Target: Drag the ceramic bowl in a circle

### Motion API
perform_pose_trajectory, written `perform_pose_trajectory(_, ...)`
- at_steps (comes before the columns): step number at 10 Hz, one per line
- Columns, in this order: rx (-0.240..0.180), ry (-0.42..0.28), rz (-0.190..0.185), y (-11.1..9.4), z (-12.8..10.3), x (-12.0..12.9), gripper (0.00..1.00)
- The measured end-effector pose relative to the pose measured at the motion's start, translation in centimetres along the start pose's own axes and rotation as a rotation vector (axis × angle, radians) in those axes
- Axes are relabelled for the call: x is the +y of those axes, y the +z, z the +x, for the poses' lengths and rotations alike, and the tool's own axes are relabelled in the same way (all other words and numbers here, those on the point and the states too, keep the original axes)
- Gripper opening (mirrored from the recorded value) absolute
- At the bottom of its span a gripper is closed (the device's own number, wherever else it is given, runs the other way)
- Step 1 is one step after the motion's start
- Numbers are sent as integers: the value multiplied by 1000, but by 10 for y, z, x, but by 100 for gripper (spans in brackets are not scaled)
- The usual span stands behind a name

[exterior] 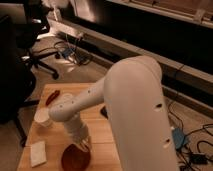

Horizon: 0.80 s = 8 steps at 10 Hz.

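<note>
Here the ceramic bowl (76,157) sits near the front edge of the wooden table (102,135), roughly midway along it. The gripper (82,145) reaches down to the bowl's rim at its far right side; whether its fingers are apart or together cannot be told. A white cup (43,116) stands by the left edge, a white cloth (38,153) lies toward the front-left corner, and a red object (52,98) rests near the far-left corner.
</note>
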Motion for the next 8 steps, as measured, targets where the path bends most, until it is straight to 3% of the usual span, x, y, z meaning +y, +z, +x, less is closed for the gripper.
perform_pose_trajectory(3,-62,-78,-76,-17,-47,34,0)
perform_pose_trajectory(5,-91,-52,-98,-24,-72,22,0)
perform_pose_trajectory(8,-126,52,-110,-34,-94,-17,0)
